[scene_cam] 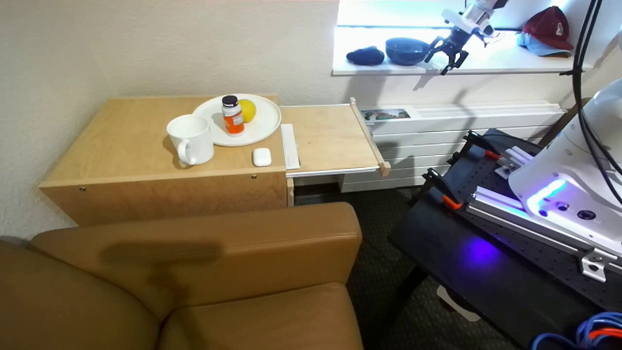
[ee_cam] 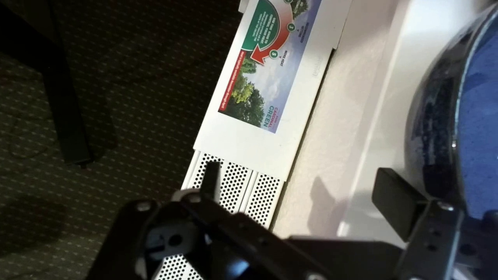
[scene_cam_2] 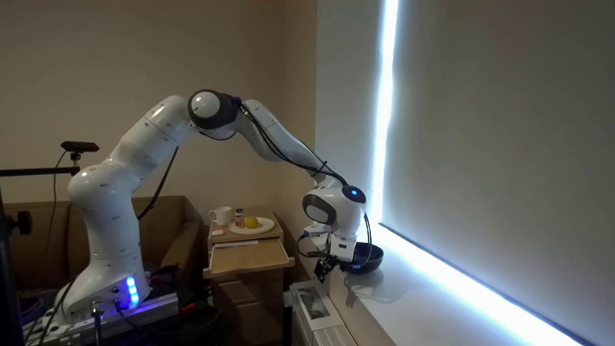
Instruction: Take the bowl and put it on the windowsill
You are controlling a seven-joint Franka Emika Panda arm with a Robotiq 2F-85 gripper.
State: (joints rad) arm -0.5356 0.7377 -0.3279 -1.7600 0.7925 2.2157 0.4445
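A dark blue bowl sits upright on the white windowsill. In an exterior view the bowl is partly hidden behind the wrist. In the wrist view its dark outer wall and blue inside show at the right edge. My gripper is open, with nothing between its fingers, beside the bowl at the sill's front edge. In the wrist view the gripper has one finger over the radiator and one close to the bowl's wall. I cannot tell whether that finger touches the bowl.
A dark soft item lies beside the bowl, and a maroon cap is farther along the sill. A white radiator is below. A wooden cabinet holds a mug, and a plate with a bottle and yellow fruit.
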